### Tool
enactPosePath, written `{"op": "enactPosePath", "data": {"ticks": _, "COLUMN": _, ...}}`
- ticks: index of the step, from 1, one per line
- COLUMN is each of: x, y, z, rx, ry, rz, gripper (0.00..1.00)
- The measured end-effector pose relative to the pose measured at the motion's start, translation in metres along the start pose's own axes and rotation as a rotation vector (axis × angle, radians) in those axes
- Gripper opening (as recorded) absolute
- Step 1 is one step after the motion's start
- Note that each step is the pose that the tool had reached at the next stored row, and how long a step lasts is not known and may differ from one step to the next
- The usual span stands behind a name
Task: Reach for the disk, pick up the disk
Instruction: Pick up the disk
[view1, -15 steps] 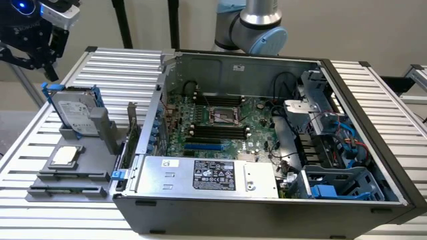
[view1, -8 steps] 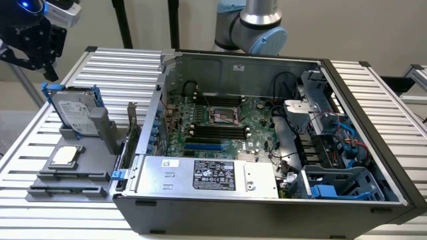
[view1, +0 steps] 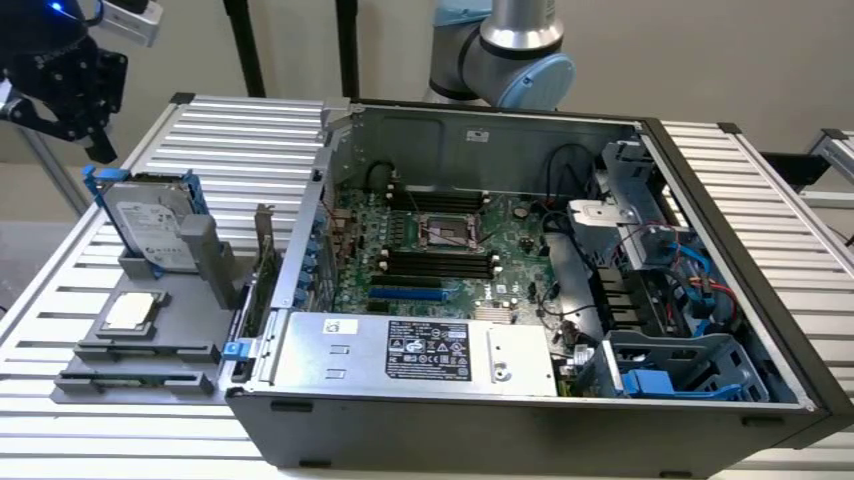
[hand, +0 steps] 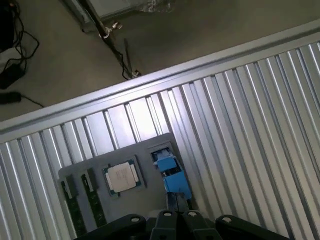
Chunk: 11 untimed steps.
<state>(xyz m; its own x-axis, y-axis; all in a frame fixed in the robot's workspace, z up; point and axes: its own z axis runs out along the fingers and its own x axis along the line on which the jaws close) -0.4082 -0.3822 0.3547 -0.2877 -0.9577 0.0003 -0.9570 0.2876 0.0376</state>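
The disk (view1: 150, 228) stands on edge in a grey holder at the exterior view's left, a silver-grey drive with a white label in a bright blue carrier. My black gripper (view1: 96, 150) hangs just above and a little to the left of its top edge, apart from it, with the fingers pressed together and nothing between them. In the wrist view the disk (hand: 169, 170) shows edge-on as a blue strip straight ahead of the shut gripper (hand: 176, 200).
A grey fixture (view1: 80, 385) below the disk carries a small square silver chip (view1: 134, 312) and memory sticks (view1: 140, 352). To the right lies an open computer case (view1: 327, 140) with a silver power supply box (view1: 414, 350). Everything rests on a slatted metal table (view1: 240, 130).
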Motion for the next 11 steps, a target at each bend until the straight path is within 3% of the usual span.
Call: {"op": "enactPosePath", "data": {"ticks": 11, "x": 0.0, "y": 0.0, "z": 0.0005, "rx": 0.0036, "ry": 0.0066, "rz": -0.199, "gripper": 0.11}}
